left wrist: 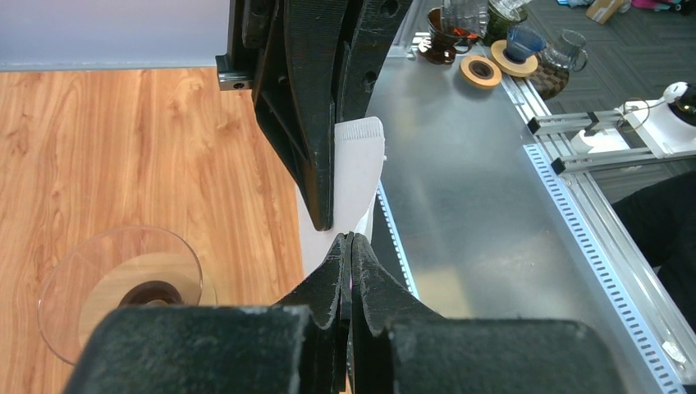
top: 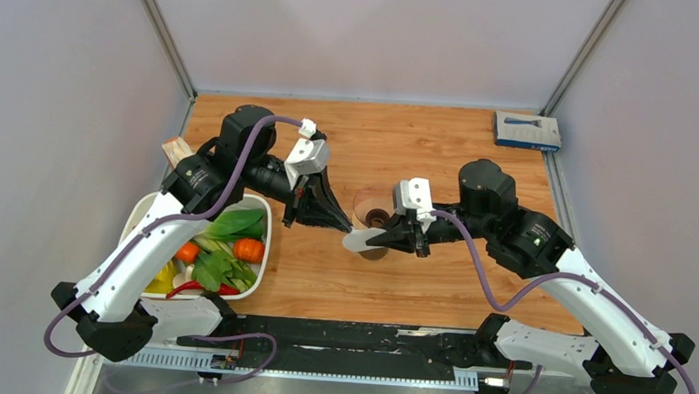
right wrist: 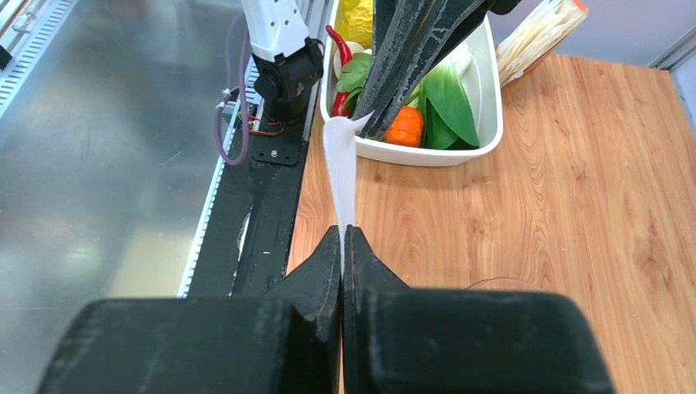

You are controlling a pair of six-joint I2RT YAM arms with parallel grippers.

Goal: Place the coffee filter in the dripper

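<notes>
The coffee filter [top: 360,240] is a thin white sheet held edge-on between both grippers, high above the table. The dripper is a clear cone with a dark centre hole, standing mid-table. My right gripper [top: 389,240] is shut on the filter's right end [right wrist: 341,176]. My left gripper [top: 348,226] is shut, its tips pinching the filter's opposite edge [left wrist: 359,160]. In the left wrist view the dripper [left wrist: 119,287] sits low to the left of the jaws. In the right wrist view only a faint arc of its rim [right wrist: 501,283] shows.
A white tub [top: 265,247] of vegetables stands at the left, near the left arm; it also shows in the right wrist view [right wrist: 427,152]. A pack of thin pale strands lies behind it. A blue box [top: 527,130] is at the far right corner. A metal ledge runs along the near edge.
</notes>
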